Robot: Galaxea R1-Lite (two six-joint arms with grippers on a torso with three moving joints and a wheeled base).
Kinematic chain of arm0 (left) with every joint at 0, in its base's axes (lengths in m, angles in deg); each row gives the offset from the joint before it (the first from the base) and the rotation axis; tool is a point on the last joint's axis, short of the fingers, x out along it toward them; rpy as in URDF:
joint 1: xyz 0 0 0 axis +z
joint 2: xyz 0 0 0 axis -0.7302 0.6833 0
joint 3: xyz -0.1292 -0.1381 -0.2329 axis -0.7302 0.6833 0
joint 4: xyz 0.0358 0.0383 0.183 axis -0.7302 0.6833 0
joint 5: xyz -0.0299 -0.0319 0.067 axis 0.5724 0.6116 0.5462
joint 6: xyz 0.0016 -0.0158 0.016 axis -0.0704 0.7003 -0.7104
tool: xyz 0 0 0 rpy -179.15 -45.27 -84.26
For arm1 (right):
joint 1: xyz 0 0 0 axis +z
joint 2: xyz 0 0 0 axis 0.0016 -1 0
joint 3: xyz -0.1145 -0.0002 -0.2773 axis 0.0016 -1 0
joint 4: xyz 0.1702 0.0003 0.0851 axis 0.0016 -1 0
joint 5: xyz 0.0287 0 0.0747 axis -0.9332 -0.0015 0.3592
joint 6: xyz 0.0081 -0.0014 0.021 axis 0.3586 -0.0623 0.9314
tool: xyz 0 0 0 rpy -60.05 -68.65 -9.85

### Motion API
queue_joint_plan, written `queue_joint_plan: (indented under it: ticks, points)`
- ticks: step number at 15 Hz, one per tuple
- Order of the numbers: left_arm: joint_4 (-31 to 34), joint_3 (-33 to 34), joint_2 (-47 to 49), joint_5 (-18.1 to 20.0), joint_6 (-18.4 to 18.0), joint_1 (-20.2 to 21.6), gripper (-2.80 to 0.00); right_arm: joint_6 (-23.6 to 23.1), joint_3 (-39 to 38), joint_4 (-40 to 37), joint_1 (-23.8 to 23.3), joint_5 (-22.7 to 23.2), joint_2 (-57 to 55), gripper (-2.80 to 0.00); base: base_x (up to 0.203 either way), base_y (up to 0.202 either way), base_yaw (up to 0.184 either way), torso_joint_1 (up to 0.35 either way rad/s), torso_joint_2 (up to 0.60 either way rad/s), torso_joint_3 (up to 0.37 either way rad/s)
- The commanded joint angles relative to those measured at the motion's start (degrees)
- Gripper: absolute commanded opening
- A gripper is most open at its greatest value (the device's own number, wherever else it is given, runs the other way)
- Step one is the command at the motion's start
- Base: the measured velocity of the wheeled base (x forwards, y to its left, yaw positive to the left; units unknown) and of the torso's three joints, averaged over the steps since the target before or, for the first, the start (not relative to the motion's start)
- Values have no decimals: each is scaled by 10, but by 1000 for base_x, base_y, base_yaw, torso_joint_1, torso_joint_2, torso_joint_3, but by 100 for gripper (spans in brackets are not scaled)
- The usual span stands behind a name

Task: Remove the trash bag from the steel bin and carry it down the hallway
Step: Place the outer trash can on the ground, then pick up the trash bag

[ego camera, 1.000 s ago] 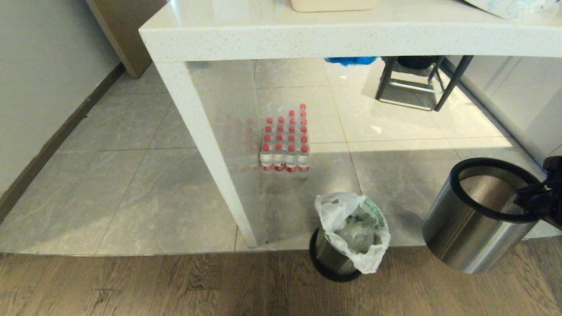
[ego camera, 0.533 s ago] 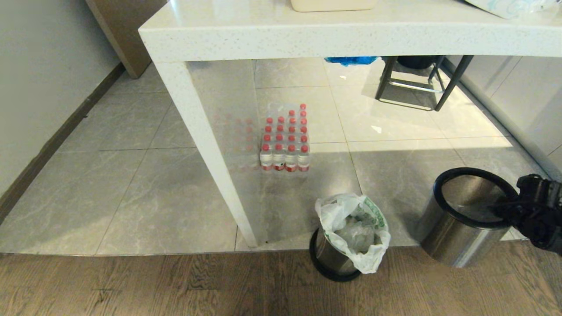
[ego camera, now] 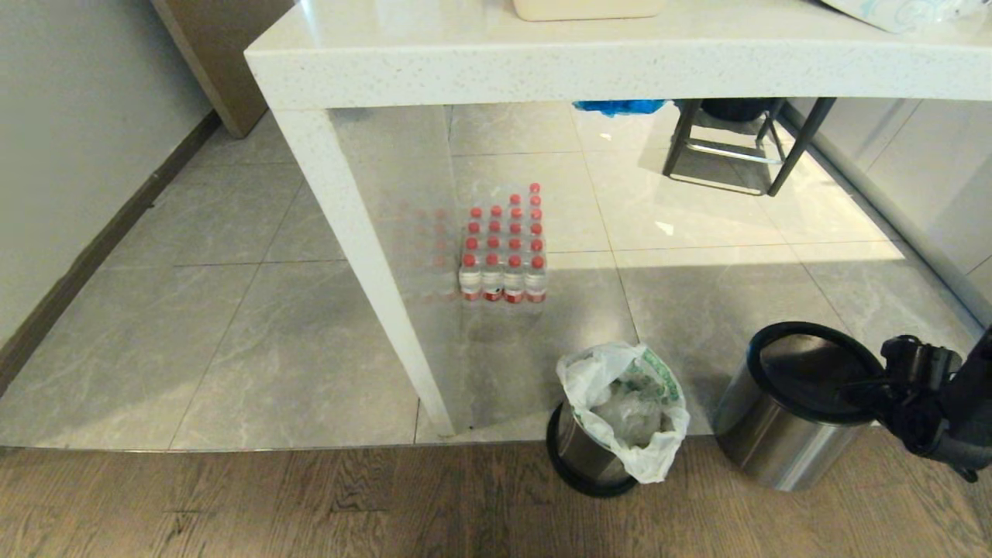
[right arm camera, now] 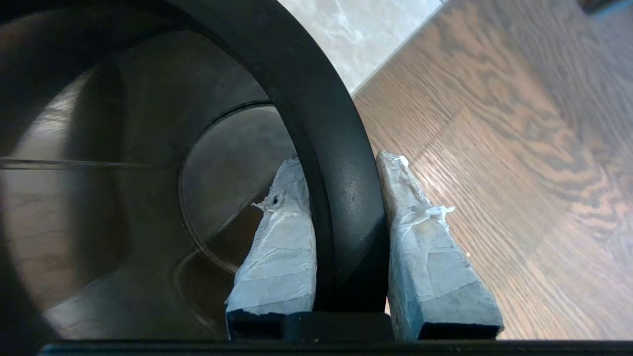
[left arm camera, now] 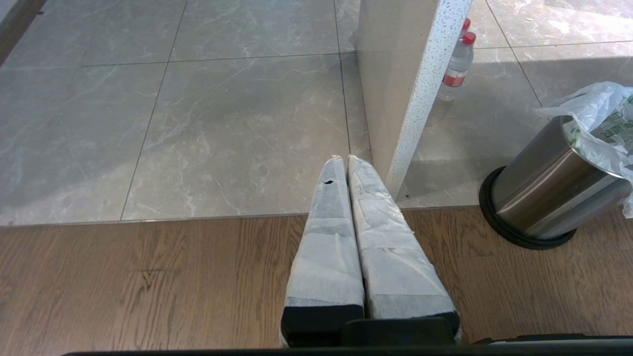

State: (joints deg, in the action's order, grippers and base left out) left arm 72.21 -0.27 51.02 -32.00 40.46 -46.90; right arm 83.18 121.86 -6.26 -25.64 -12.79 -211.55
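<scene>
Plastic so thin and crinkly suggests the trash bag (ego camera: pixel 624 407), lining the small steel bin (ego camera: pixel 581 457) well apart from both grippers, is light, limp, best pinched at its loose rim, while the right gripper (right arm camera: pixel 346 198) fingers clamp the empty bin's black rim (right arm camera: pixel 341 188) and the left gripper (left arm camera: pixel 346 163) fingers press together.

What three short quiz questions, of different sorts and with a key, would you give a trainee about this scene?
1. True or false: the white crinkly plastic trash bag sits inside the small shiny steel bin.
2. The right end effector is shut on: A) the trash bag; B) the black ring rim of the empty shiny steel bin; C) a chair leg.
3. Fill in: the wrapped pack of red-capped clear plastic bottles stands on the tiles under the white stone ____.

Key: 1 true; 2 B; 3 table.
</scene>
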Motion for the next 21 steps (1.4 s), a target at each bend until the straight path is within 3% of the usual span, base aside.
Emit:
queue_joint_plan:
  ticks: [1,4,5,14,15,18,21]
  points:
    - [0,0,0,0,0,0,-280,0,7,3,0,-2,-24,-280,0,0,0,0,0,0]
    - [0,0,0,0,0,0,-280,-1,4,3,-1,-2,-23,-280,0,0,0,0,0,0]
    - [0,0,0,0,0,0,-280,0,2,4,-1,-3,-14,0,0,0,0,0,0,0]
    - [0,0,0,0,0,0,-280,-16,-120,7,-23,-3,184,0,0,0,0,0,0,0]
    - [0,0,0,0,0,0,-280,-16,-142,0,-23,-2,223,-280,0,0,0,0,0,0]
    - [0,0,0,0,0,0,-280,-15,-215,-40,-2,20,343,-280,0,0,0,0,0,0]
    - [0,0,0,0,0,0,-280,-14,-286,-99,66,34,451,-280,0,0,0,0,0,0]
